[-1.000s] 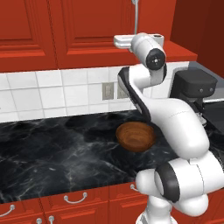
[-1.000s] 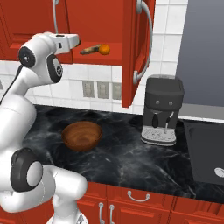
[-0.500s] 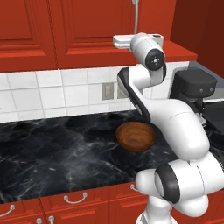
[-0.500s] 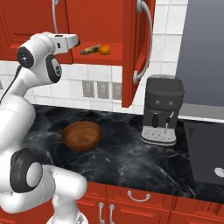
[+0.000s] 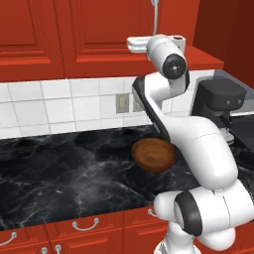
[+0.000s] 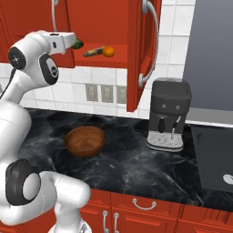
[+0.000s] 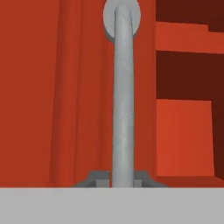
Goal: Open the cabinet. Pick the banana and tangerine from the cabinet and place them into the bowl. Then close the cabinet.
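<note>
The red cabinet (image 6: 98, 22) has its right door (image 6: 139, 54) swung open and its left door (image 6: 27, 22) just starting to open. On the shelf inside lie the dull banana (image 6: 93, 52) and the orange tangerine (image 6: 108, 51). My gripper (image 7: 122, 180) is shut on the left door's silver bar handle (image 7: 122, 109), which runs straight up between the fingertips. From the right base view the hand (image 6: 66, 41) reaches up at the door's lower edge. The brown wooden bowl (image 6: 85, 141) sits on the black counter below, also seen as the bowl (image 5: 154, 154) from the left.
A small dark green ball (image 6: 78, 44) lies on the shelf just beside my hand. A black coffee machine (image 6: 170, 113) stands on the counter right of the bowl, under the open door. Low red drawers (image 6: 136, 207) run along the counter front.
The jaws have closed on the left door's handle. The arm has shifted slightly; the right door and the fruit stand as before.
</note>
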